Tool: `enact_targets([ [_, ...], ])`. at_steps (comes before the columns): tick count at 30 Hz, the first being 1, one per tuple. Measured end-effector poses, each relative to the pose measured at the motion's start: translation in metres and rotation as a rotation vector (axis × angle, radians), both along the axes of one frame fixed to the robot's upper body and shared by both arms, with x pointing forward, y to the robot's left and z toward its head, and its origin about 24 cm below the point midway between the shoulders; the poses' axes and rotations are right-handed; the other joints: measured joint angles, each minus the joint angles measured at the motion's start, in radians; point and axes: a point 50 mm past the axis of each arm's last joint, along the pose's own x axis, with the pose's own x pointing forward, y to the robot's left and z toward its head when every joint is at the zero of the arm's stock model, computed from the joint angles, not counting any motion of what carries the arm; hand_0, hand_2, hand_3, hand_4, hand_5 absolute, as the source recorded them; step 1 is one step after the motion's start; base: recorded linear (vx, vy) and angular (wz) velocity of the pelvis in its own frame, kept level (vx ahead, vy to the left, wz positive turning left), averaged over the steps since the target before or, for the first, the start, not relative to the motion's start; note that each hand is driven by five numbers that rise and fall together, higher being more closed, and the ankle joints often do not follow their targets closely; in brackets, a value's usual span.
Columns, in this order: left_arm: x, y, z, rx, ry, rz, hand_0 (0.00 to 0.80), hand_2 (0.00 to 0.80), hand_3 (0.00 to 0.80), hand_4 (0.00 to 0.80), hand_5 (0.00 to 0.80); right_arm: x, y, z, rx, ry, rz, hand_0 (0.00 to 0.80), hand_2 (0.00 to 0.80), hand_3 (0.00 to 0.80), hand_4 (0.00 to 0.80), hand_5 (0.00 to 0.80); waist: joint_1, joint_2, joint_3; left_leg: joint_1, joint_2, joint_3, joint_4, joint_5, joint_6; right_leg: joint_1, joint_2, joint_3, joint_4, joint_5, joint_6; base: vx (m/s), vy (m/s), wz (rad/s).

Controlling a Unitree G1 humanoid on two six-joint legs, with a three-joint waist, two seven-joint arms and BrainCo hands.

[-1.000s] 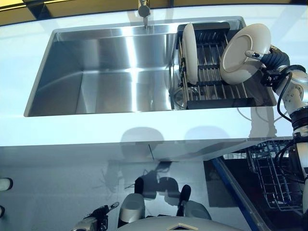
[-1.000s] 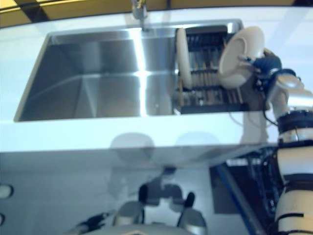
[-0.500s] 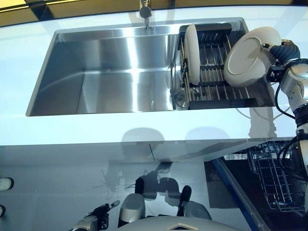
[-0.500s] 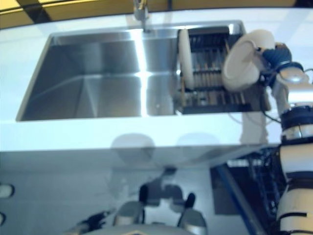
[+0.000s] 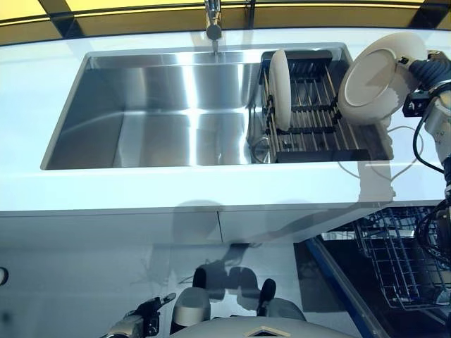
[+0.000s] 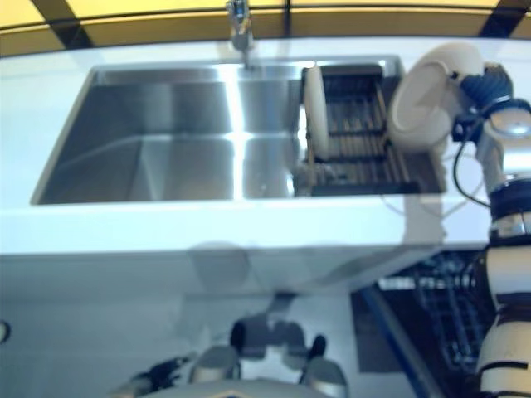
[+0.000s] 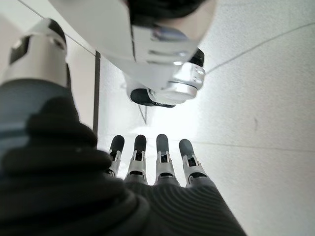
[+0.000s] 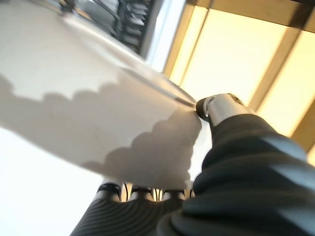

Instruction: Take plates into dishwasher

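Observation:
My right hand [image 5: 428, 73] is shut on a white plate [image 5: 379, 77] and holds it upright above the right end of the black dish rack [image 5: 317, 130] in the sink. In the right wrist view the plate [image 8: 74, 98] fills the frame, with my thumb [image 8: 219, 105] over its rim. A second white plate [image 5: 280, 88] stands on edge at the left of the rack. The open dishwasher's wire basket [image 5: 402, 260] is below the counter at the lower right. My left hand [image 7: 157, 167] hangs low by the floor, fingers straight and empty.
A steel sink [image 5: 162, 105] with a tap [image 5: 213, 21] is set in the pale counter [image 5: 176, 190]. The counter's front edge runs across the middle. The round steel drain [image 5: 259, 146] sits in the sink by the rack's front left corner.
My right hand has lifted the plate up and to the right, off the rack. The camera has shifted a little; the dishwasher basket shows more.

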Motion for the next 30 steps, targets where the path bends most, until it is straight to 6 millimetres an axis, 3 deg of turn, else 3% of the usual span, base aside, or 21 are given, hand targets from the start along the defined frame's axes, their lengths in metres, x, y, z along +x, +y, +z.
enact_targets([
  [8,-0.001,0.003,0.0,0.003,0.019,-0.006,0.0,0.0,0.0,0.0,0.0,-0.028,-0.028,0.026,-0.128,-0.026,-0.016,0.8,0.8,0.8,0.8,0.8,-0.07,-0.06,-0.055,0.046,-0.007,0.077,-0.002,-0.021,0.012,-0.001,-0.004,0.082,0.0,0.008,0.009,-0.011,0.064,-0.28],
  [17,-0.003,0.005,0.001,0.009,0.026,-0.005,0.0,0.0,0.0,0.0,0.0,-0.063,-0.061,0.011,-0.176,0.055,-0.047,0.8,0.8,0.8,0.8,0.8,-0.161,-0.08,-0.11,0.052,-0.006,0.14,-0.005,-0.031,0.015,-0.034,0.002,0.154,-0.003,0.024,0.012,-0.041,0.003,-0.24],
  [23,-0.002,0.005,0.001,0.014,0.029,-0.002,0.0,0.0,0.0,0.0,0.0,-0.084,-0.065,-0.024,-0.223,0.181,0.014,0.8,0.8,0.8,0.8,0.8,-0.204,-0.078,-0.116,0.062,-0.001,0.184,-0.006,-0.039,0.012,-0.053,0.013,0.198,-0.003,0.031,0.012,-0.054,-0.013,-0.21],
  [30,0.001,0.005,0.001,0.015,0.024,-0.002,0.0,0.0,0.0,0.0,0.0,-0.096,-0.059,-0.082,-0.189,0.336,0.09,0.8,0.8,0.8,0.8,0.8,-0.253,-0.078,-0.117,0.065,-0.001,0.214,-0.006,-0.044,0.013,-0.066,0.016,0.225,-0.003,0.038,0.014,-0.017,-0.019,-0.13],
])
